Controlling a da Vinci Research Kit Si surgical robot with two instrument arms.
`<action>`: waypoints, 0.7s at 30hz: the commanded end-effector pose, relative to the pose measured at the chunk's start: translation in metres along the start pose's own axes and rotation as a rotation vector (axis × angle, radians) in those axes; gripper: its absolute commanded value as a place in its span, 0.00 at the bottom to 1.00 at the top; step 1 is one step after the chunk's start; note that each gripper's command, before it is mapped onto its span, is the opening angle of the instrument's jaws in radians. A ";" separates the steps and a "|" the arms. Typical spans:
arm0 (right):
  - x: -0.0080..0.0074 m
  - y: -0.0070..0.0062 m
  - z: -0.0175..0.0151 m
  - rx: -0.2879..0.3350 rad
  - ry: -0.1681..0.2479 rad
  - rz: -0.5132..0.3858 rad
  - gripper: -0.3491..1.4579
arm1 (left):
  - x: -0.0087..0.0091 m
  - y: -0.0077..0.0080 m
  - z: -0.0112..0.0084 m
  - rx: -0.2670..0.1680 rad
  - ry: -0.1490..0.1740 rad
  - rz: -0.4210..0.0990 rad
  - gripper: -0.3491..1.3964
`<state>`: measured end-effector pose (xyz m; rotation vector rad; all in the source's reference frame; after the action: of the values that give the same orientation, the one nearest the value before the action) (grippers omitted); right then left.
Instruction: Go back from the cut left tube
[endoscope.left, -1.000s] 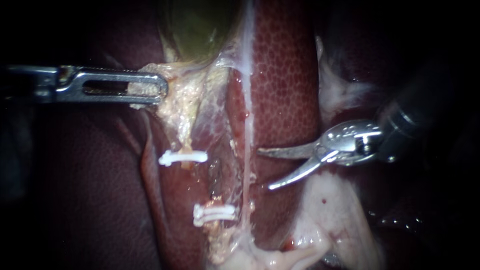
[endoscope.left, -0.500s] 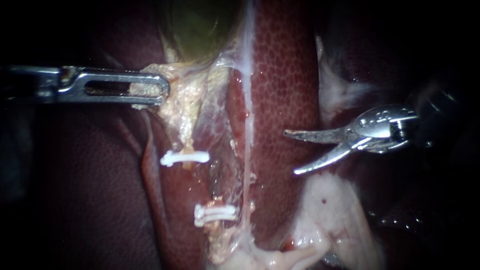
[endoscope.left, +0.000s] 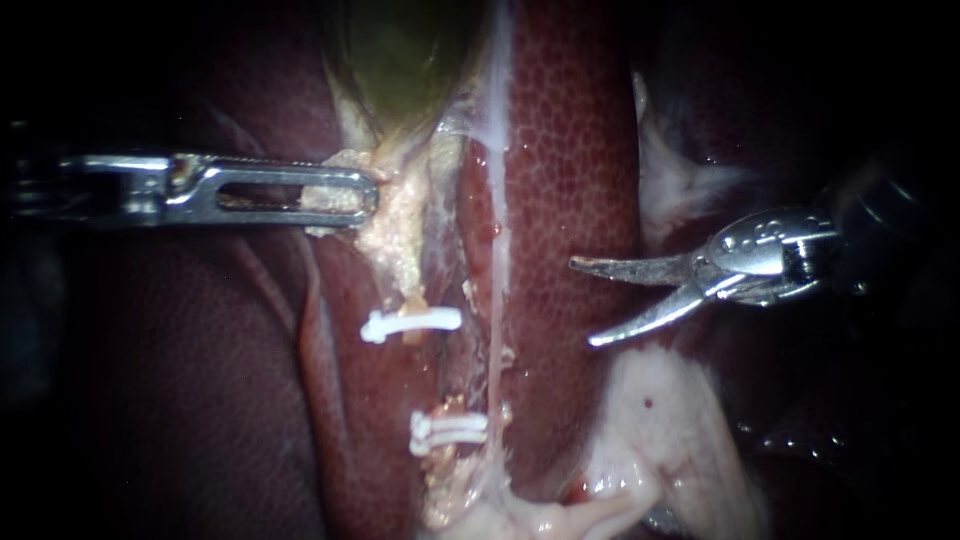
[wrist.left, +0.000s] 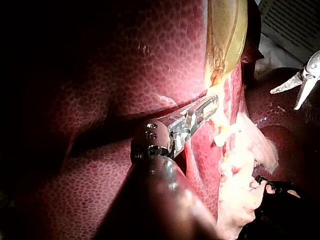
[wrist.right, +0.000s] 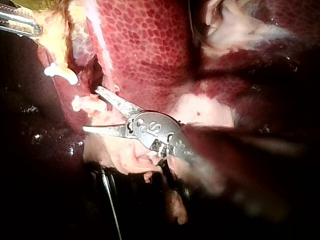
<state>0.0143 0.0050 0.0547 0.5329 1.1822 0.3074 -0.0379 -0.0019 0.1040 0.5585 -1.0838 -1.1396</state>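
Note:
My left instrument (endoscope.left: 358, 197) comes in from the left, its slotted jaws shut on yellowish tissue (endoscope.left: 400, 225) just under the green gallbladder (endoscope.left: 400, 50). Below that hold, a white clip (endoscope.left: 410, 322) sits on the upper stump of the cut left tube. A pair of white clips (endoscope.left: 448, 430) sits on the lower stump, with a gap between the stumps. My right instrument (endoscope.left: 582, 304) has open curved blades holding nothing, over the liver (endoscope.left: 570, 150) to the right of the tube. The right wrist view shows the same open blades (wrist.right: 92, 109) short of the clips (wrist.right: 60, 72).
A thin pale strand (endoscope.left: 497, 290) runs down the liver between the clipped tube and my right instrument. Pale fatty tissue (endoscope.left: 660, 420) lies below the blades. In the left wrist view my left instrument (wrist.left: 202, 112) holds tissue under the gallbladder (wrist.left: 225, 30).
My right instrument has drawn back to the right and slightly up, away from the tube, blades still open. My left instrument then pulled its tissue and the upper clip to the right.

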 end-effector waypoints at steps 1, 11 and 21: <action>0.0001 0.0000 0.0000 -0.001 -0.001 0.000 0.99 | 0.0002 0.0001 0.0004 -0.001 0.004 0.001 0.00; 0.0003 -0.0004 0.0002 -0.002 0.002 0.001 0.99 | 0.0006 0.0005 0.0024 -0.001 0.013 0.004 0.00; 0.0005 -0.0006 0.0003 -0.004 0.008 0.001 0.99 | 0.0006 0.0004 0.0026 0.001 0.014 0.004 0.00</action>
<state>0.0147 0.0047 0.0540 0.5286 1.1884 0.3136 -0.0399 -0.0020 0.1057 0.5634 -1.0726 -1.1301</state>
